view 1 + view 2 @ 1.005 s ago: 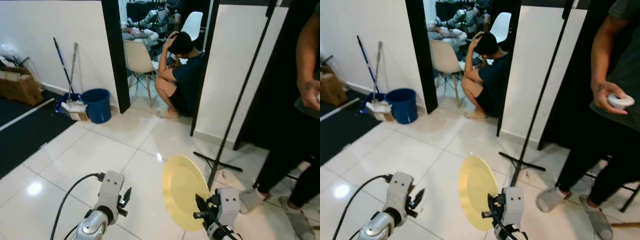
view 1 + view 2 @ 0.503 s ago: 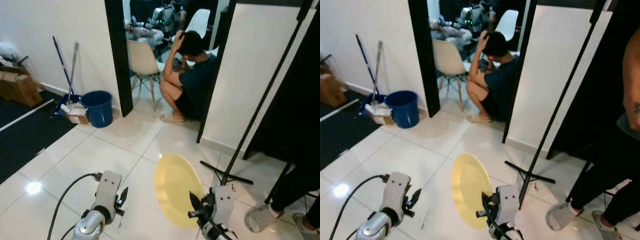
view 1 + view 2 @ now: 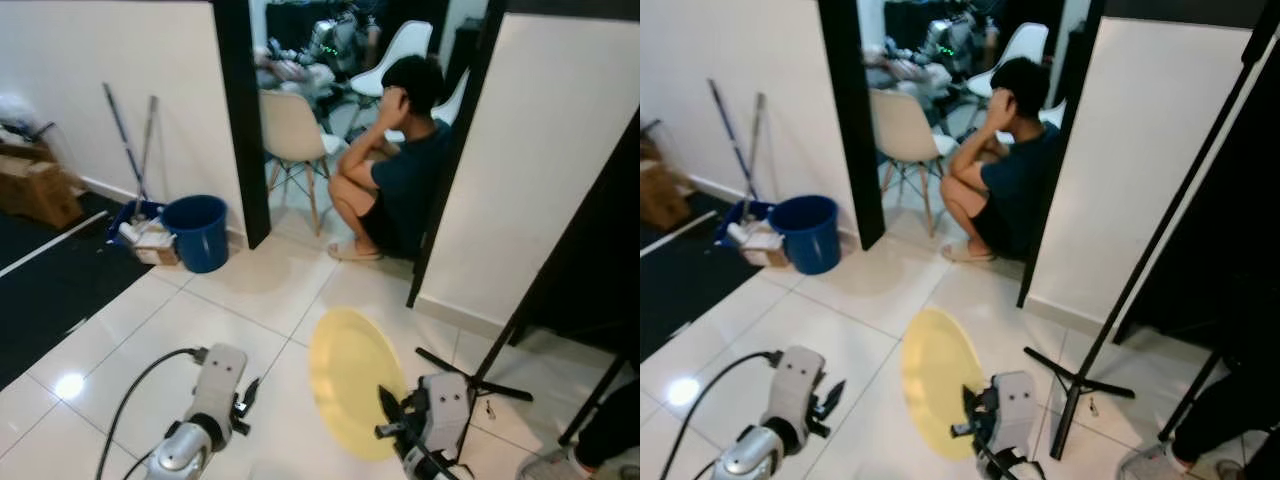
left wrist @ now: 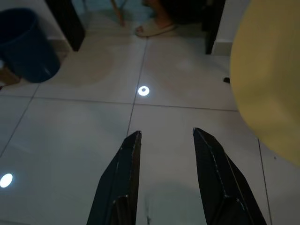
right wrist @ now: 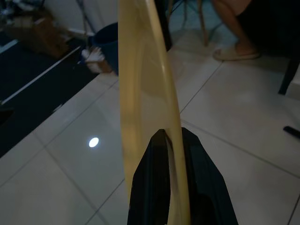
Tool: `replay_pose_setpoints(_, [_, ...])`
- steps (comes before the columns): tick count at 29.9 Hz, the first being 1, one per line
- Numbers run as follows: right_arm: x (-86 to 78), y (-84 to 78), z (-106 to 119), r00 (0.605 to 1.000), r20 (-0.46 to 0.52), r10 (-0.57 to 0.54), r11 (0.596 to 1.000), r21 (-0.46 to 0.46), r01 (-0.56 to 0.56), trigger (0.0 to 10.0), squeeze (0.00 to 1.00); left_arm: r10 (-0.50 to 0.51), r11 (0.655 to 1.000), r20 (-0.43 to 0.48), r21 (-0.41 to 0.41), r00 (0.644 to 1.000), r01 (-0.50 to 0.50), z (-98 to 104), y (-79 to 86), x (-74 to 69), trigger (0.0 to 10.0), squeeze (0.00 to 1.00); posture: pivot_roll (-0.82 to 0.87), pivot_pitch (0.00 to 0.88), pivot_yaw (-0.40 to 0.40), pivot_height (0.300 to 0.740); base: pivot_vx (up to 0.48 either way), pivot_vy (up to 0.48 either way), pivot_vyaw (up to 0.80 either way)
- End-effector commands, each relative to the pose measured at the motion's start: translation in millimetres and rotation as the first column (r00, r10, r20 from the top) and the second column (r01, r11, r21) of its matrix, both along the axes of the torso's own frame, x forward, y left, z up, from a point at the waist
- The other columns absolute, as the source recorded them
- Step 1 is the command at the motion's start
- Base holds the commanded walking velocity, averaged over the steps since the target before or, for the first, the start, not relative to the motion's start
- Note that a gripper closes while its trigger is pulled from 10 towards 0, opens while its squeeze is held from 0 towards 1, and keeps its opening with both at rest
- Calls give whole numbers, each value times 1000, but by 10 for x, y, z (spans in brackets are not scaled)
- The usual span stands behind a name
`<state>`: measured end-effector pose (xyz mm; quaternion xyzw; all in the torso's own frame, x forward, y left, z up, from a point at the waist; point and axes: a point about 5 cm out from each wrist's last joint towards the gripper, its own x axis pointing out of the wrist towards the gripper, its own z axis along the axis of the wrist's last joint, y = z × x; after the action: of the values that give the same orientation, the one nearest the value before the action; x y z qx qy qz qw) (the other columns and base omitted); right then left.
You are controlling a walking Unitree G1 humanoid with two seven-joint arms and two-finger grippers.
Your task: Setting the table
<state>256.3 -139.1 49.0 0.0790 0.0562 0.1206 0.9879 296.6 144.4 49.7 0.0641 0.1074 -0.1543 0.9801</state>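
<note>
Right gripper (image 5: 169, 140) pinches the rim of the yellow plate (image 3: 350, 380), holding it upright on edge, low in front of the robot over the white tiled floor (image 3: 190, 310). Left gripper (image 4: 164, 138) is spread, its 2 fingers empty above the tiles. Ahead, a person (image 3: 400, 170) crouches in the doorway beside a blue bucket (image 3: 197, 232). This looks like the carrying step; next it needs to reach a table and lay the plate flat.
</note>
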Motion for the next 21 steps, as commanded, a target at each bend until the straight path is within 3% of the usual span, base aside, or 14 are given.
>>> replay_pose_setpoints(1, [-17, -13, -12, 1000, -7, 0, 1000, -13, 0, 10000, 0, -13, 1000, -30, 0, 999, 13, -66, -25, -41, 10000, 0, -56, 51, 118, 740, 480, 0, 0])
replay_pose_setpoints(18, [-20, -9, -17, 1000, -11, 9, 1000, -18, -9, 10000, 0, -12, 1000, -29, 1, 1000, 12, -65, -26, -38, 10000, 0, -55, 46, 116, 740, 480, 0, 0])
replay_pose_setpoints(21, [-24, -3, -15, 1000, -11, 16, 1000, -19, -16, 10000, 0, -12, 1000, -29, 1, 1000, 12, -64, -26, -40, 10000, 0, -54, 48, 115, 740, 480, 0, 698])
